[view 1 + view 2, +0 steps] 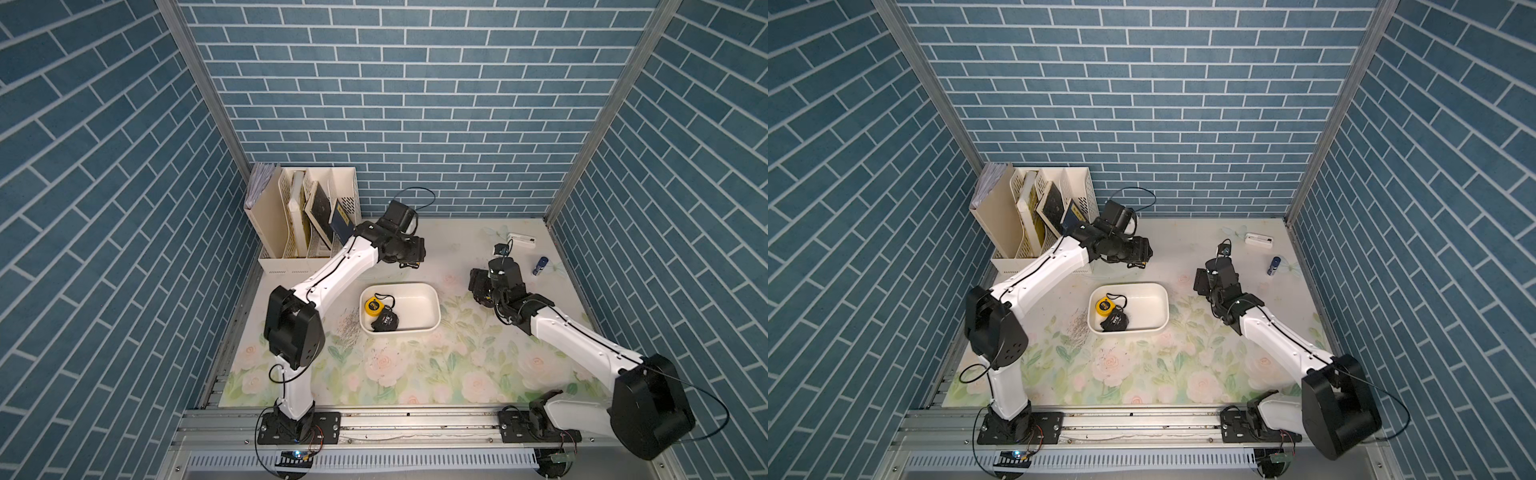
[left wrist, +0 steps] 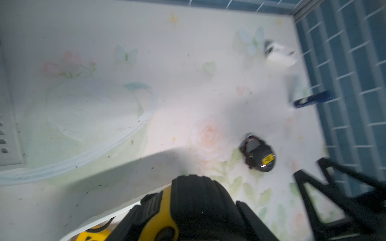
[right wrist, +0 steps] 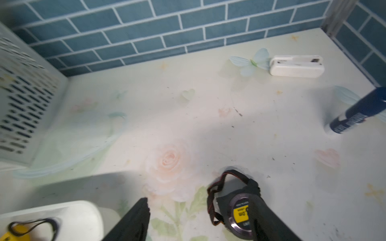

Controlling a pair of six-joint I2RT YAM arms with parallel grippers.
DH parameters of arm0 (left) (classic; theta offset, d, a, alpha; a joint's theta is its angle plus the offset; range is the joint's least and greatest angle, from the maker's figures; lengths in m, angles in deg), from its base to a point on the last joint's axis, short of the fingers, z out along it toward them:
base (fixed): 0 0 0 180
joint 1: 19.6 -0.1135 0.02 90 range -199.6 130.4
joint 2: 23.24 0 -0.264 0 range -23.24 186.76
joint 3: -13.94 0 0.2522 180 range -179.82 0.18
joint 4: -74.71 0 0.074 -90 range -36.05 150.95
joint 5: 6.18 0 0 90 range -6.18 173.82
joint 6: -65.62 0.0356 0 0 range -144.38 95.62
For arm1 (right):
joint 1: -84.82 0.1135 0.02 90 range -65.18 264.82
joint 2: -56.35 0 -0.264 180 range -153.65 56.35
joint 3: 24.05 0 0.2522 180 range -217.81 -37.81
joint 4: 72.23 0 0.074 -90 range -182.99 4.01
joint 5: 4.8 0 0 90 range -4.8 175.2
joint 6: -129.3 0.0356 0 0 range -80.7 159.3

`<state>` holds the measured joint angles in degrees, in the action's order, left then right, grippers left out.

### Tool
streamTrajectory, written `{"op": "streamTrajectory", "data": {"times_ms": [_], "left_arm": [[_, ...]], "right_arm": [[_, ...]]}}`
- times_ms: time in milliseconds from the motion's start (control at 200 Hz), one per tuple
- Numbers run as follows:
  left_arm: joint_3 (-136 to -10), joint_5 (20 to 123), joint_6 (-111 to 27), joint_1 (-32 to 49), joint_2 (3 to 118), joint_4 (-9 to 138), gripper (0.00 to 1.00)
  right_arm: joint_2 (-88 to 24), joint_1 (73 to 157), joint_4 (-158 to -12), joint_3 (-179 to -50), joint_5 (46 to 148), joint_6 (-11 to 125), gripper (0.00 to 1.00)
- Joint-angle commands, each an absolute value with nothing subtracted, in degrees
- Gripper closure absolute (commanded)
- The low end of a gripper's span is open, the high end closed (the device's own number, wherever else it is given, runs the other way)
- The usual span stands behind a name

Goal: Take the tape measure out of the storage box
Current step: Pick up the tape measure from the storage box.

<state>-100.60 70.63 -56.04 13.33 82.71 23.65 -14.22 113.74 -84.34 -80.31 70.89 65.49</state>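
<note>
A robot test cell dressed as a desk: blue brick-print panels (image 1: pixel 415 104) wall in a floral table (image 1: pixel 415 374), and both arms (image 1: pixel 332 270) are bolted to a rail (image 1: pixel 415 426). A file rack (image 1: pixel 299 216) stands left of the left claw (image 1: pixel 411 259). A white case (image 1: pixel 521 241) and blue tube (image 1: pixel 539 266) lie beyond the right claw (image 1: pixel 478 293).

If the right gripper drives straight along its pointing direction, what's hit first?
Probably the black tape measure, lying just ahead of the right gripper by one finger. Depth is unclear.

Storage box (image 1: pixel 415 303) mid-table: yellow tape measure (image 1: pixel 372 304), black tape measure (image 1: pixel 384 322) inside. Left pincer (image 1: pixel 409 261) beyond box, right pincer (image 1: pixel 478 293) beside.
</note>
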Motion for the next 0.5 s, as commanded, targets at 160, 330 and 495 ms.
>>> {"op": "streamTrajectory", "data": {"times_ms": [160,330,495], "left_arm": [[-94.0,53.3,-76.4,12.2,79.6,46.8,1.00],[-91.3,52.9,-83.3,12.1,79.1,54.3,1.00],[-89.0,53.6,-88.1,12.2,78.8,59.3,1.00]], "right_arm": [[-12.1,118.2,-61.7,-76.4,87.1,65.8,0.32],[-16.2,120.1,-53.5,-78.9,92.5,64.7,0.32],[-17.2,121.0,-51.2,-80.6,93.1,63.7,0.32]]}}
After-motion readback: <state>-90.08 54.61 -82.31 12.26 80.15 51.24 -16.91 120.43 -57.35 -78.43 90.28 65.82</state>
